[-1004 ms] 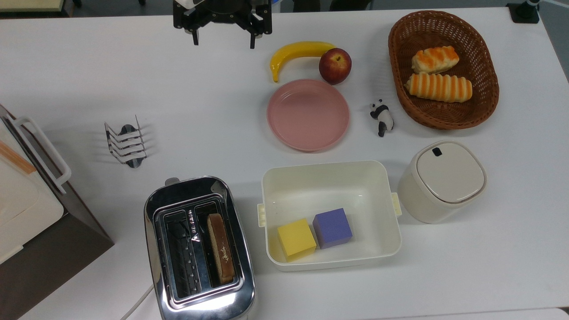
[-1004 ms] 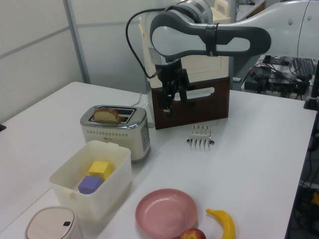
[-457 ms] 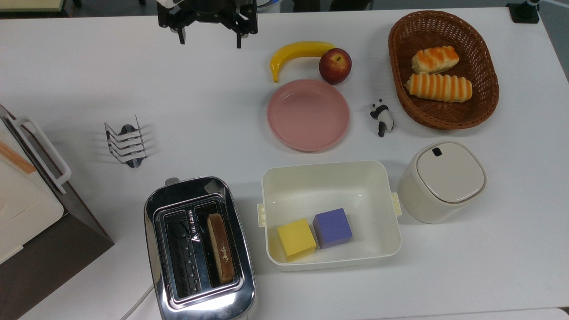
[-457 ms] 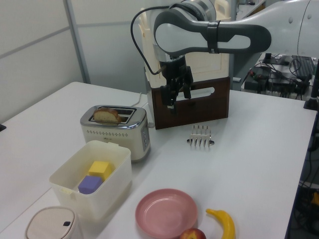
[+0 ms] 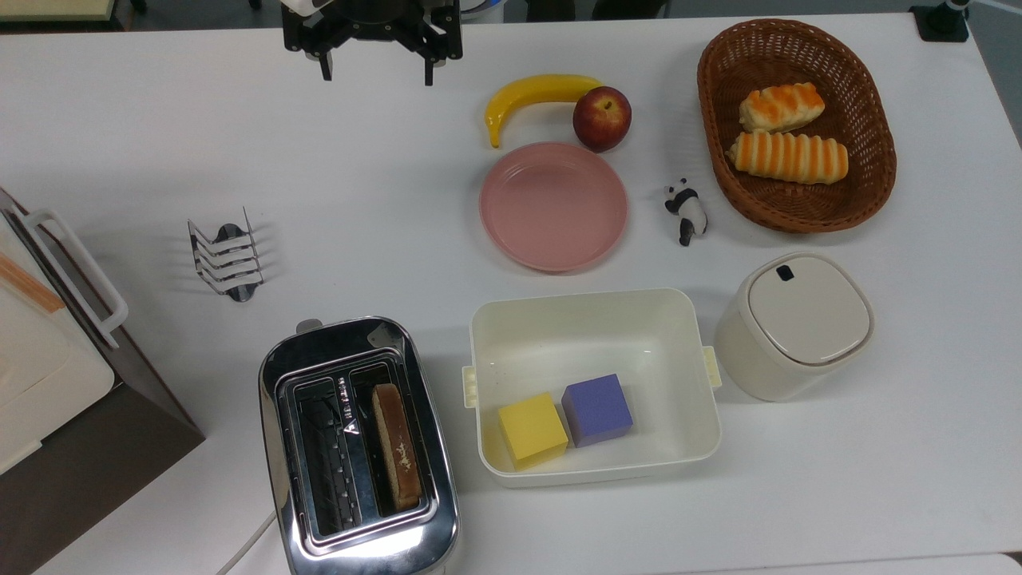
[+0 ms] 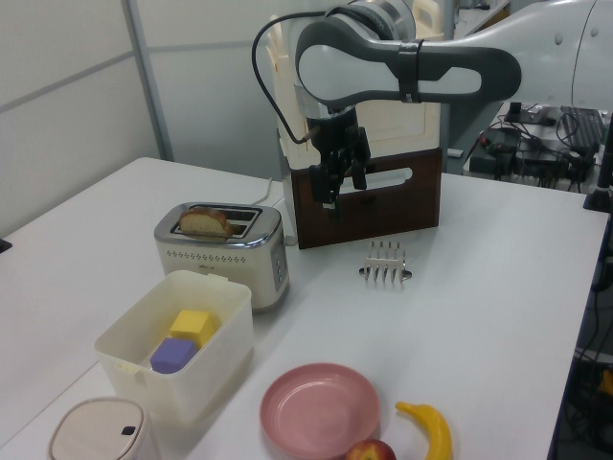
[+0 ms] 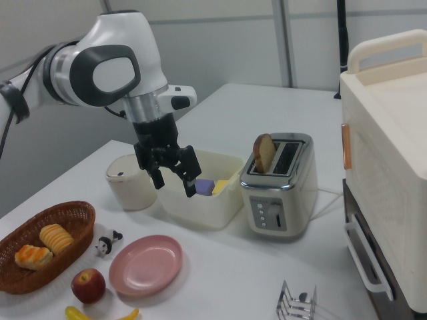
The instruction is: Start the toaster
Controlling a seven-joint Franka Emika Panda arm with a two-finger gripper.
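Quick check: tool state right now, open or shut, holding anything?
Tool: open, holding nothing, in the air away from the toaster.

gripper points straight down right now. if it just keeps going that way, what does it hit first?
Likely bare table. The gripper, fingers open, hangs in the air well short of the toaster, with the banana off to the top view's right. Exact landing spot is uncertain; depth is hard to judge.
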